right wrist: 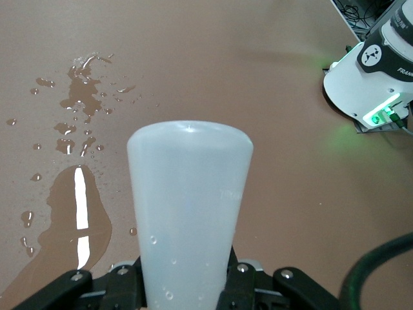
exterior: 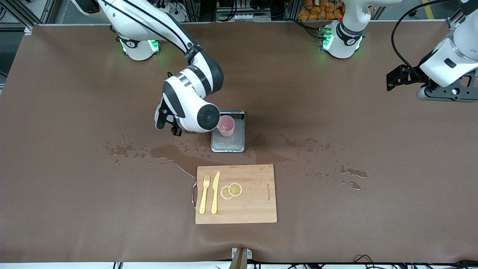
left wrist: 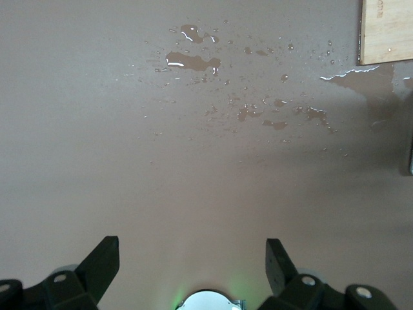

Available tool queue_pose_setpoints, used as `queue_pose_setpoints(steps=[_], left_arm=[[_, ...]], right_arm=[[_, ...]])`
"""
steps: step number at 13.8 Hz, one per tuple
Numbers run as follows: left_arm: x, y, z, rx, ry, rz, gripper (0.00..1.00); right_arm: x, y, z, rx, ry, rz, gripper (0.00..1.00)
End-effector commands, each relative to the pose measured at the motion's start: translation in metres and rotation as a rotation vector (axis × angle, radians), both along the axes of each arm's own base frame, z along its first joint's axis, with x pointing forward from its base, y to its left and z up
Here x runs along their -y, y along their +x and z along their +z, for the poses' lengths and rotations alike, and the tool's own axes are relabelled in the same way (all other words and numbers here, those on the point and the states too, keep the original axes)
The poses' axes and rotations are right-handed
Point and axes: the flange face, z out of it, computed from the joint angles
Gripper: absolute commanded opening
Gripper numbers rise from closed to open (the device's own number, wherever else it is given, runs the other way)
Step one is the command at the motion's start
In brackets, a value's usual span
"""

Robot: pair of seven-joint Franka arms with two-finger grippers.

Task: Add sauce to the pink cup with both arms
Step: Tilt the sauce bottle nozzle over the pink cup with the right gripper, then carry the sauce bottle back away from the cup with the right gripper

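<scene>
The right hand grips the sauce bottle beside the pink cup, which stands on the scale at frame center. You are at the pouring step; tilt the bottle over the cup next. The left hand, released, waits at upper right over bare counter.

cup 1 | scale 1 | fork 1 | knife 1 | lemon slices seemingly 2
</scene>
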Motion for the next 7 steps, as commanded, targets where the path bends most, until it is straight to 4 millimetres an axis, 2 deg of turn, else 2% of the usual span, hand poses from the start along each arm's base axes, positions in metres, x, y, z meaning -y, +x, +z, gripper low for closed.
queue_pose_setpoints(steps=[1,3,7], left_arm=[[0.0,0.001,0.0,-0.009,-0.015,0.001,1.0],[0.0,0.003,-0.001,-0.009,-0.015,0.001,1.0],[0.001,0.003,-0.003,-0.012,-0.016,0.001,1.0]], right_arm=[[0.009,0.012,0.007,0.001,0.027,-0.038,0.33],[0.025,0.022,0.014,-0.034,0.101,-0.081,0.37],[0.068,0.049,0.052,-0.064,0.329,-0.114,0.37]])
